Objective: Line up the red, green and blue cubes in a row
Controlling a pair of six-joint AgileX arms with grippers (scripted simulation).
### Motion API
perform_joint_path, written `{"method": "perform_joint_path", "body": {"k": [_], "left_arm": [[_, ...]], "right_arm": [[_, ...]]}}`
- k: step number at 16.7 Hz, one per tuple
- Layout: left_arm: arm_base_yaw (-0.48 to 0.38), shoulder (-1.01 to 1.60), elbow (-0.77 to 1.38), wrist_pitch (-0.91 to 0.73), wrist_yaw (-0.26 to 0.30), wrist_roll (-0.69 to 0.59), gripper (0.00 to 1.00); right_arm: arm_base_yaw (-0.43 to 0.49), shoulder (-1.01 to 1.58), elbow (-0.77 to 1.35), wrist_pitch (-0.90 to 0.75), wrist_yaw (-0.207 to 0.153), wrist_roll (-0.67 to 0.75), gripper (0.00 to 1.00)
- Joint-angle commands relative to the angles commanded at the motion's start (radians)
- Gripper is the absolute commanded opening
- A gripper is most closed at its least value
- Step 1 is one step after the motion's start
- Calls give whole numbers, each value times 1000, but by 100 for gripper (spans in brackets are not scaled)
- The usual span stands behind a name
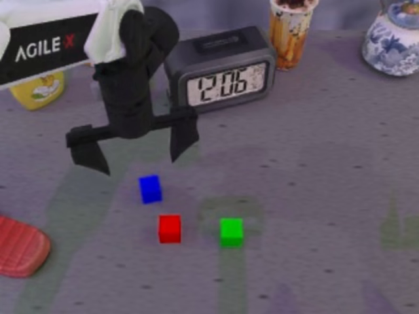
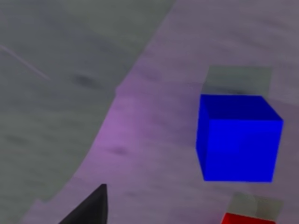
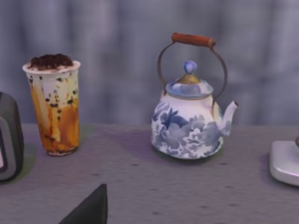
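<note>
The blue cube [image 1: 150, 189] sits on the table [image 1: 314, 196] left of centre, with the red cube [image 1: 169, 229] just below and to its right, near but apart from it, and the green cube [image 1: 231, 231] farther right, level with the red one across a clear gap. Red and green make a row along the table; blue stands off that row, toward the clock. My left gripper [image 1: 139, 150] hangs above the table just up from the blue cube, fingers spread wide and gripping nothing. In my left wrist view the blue cube [image 2: 238, 138] is large and close, the top edge of the red cube [image 2: 247, 218] shows at the frame's rim, and one dark fingertip [image 2: 91, 210] stands well apart from both. Behind the gripper stands a grey digital clock [image 1: 222, 70]. A drink cup [image 1: 292, 29] and a blue-and-white teapot [image 1: 396, 36] stand at the far edge to the right, a yellow object [image 1: 39, 88] far left, and a red stapler [image 1: 19, 247] at the left edge. My right arm is out of the top view; its wrist view shows one dark fingertip [image 3: 91, 210], and I cannot tell its state.
</note>
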Motion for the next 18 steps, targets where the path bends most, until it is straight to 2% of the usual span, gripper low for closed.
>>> {"method": "perform_joint_path", "body": {"k": [5,12,17,18], "left_arm": [[3,8,-12,18,0,2,100],[2,108,-147,258,1,3,100],[1,114,-156,270,1,3,100],[1,114,-156,270,1,3,92]], "right_arm": [[0,0,0,0,0,0,100],[0,0,0,0,0,0,100],[0,0,0,0,0,0,100],[0,0,0,0,0,0,100]]}}
